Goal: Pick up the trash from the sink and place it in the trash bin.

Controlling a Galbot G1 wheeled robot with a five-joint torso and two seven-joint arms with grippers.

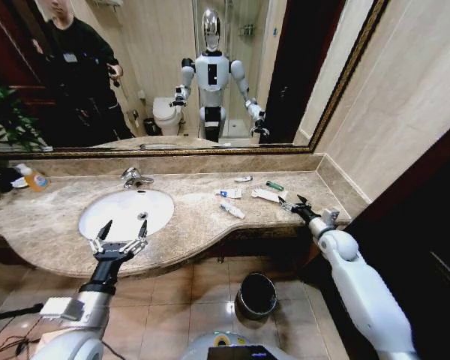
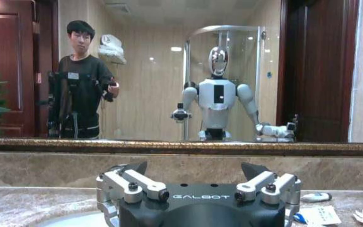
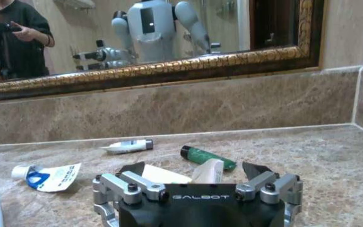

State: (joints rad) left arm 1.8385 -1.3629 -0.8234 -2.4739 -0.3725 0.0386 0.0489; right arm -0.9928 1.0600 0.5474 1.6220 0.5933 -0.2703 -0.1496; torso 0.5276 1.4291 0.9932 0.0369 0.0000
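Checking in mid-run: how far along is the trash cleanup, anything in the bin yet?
Nothing looks done: I see no trash in the bin on the floor. In hand: the right gripper is open at the counter, low in front of a white tube, holding nothing. Left: the green tube, the small tube by the wall, the sachet and another tube all lie on the countertop. The left gripper hangs open over the sink.

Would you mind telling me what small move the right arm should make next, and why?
Probably ease the right claw forward and down onto the nearest white tube. Its fingers stand open and empty just short of that tube on the countertop, while the left claw waits open at the sink.
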